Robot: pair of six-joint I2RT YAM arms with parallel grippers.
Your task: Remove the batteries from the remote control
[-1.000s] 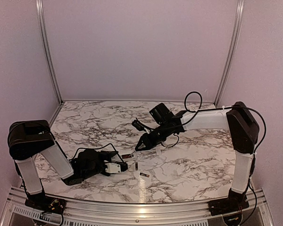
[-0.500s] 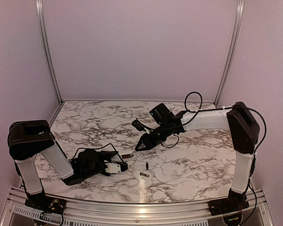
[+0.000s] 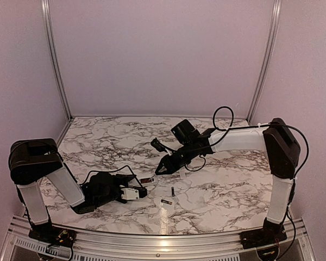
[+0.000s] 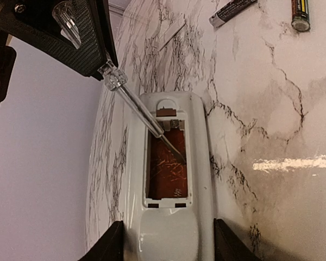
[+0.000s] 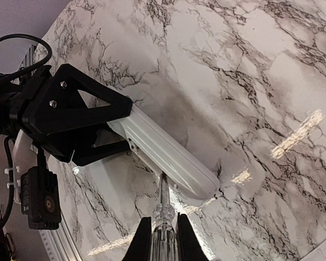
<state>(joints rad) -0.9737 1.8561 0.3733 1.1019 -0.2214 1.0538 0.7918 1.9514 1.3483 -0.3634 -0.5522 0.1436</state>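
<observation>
Your left tool [image 4: 168, 247] is shut tight on the slim white plastic remote control [image 4: 200, 157]. It has one finger on each long side, near the rounded end. The remote control is down at the white marble table [image 3: 228, 190], front left, with its back face up. I cannot tell if it rests on the table or hangs just over it. Its long side runs away from the left tool, toward the middle of the table.

The red-brown battery hole [image 4: 165, 166] in the remote control is open, and nothing is in it. One small dark battery with a shiny end [image 4: 300, 13] lies on the table past the far end of the remote control. A second battery [image 4: 232, 11] lies near it. They touch neither each other nor the remote control.

Your right tool [image 5: 164, 239] is closed on the thin rod with a clear handle and a metal tip [image 4: 136, 106]. This tool sits above and behind the remote control. The rod slants down from it into the battery hole, and the tip looks to touch the floor of the hole.

I think the job is almost done, since both batteries are out. The next move turns on that slant. Pull the rod back up along its own line, toward the right tool. If the remote control moves first, the tip may catch on the edge of the hole.
</observation>
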